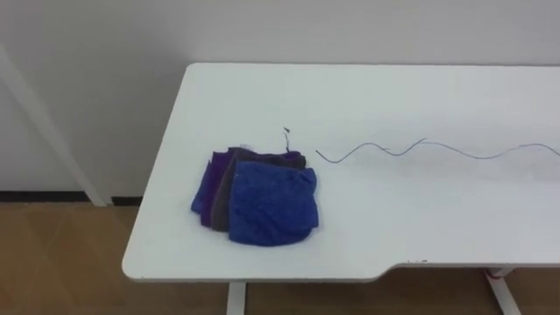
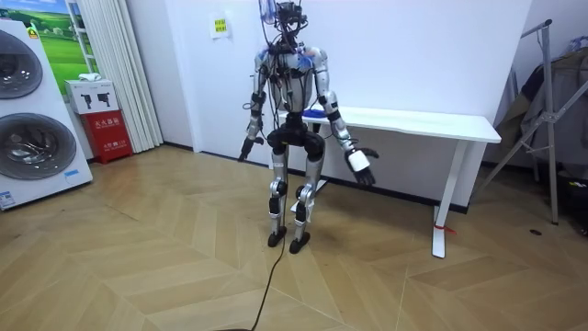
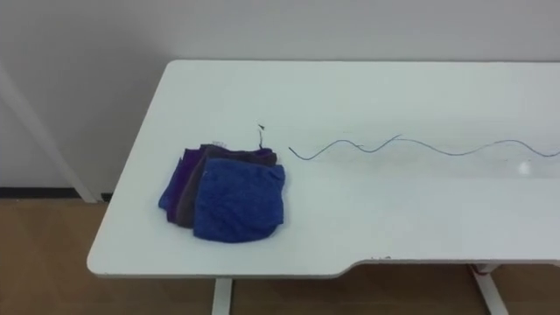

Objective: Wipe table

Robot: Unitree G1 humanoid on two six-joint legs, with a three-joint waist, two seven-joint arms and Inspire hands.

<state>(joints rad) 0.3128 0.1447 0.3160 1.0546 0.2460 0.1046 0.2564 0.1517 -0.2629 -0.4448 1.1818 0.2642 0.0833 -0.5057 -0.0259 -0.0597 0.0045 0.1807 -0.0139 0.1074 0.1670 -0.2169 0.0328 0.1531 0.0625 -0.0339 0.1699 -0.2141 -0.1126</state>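
A folded stack of blue and purple cloths (image 1: pixel 258 199) lies near the left front corner of the white table (image 1: pixel 394 219). To its right a thin wavy blue line (image 1: pixel 420 149) runs across the tabletop, and a small dark mark (image 1: pixel 286 136) sits just behind the cloths. In the room view I stand upright at the table's (image 2: pixel 432 121) left end, facing it. Both arms hang low, apart from the cloths. My right hand (image 2: pixel 360 164) is held out below the table edge with relaxed fingers, holding nothing. My left hand (image 2: pixel 246 147) hangs by my hip.
A slanted white post (image 1: pixel 52 131) stands left of the table by the wall. The table's front edge has a curved cut-out (image 1: pixel 394 267). Washing machines (image 2: pixel 32 119) and a red box (image 2: pixel 103 129) stand at the room view's left, a metal stand (image 2: pixel 551 110) at its right.
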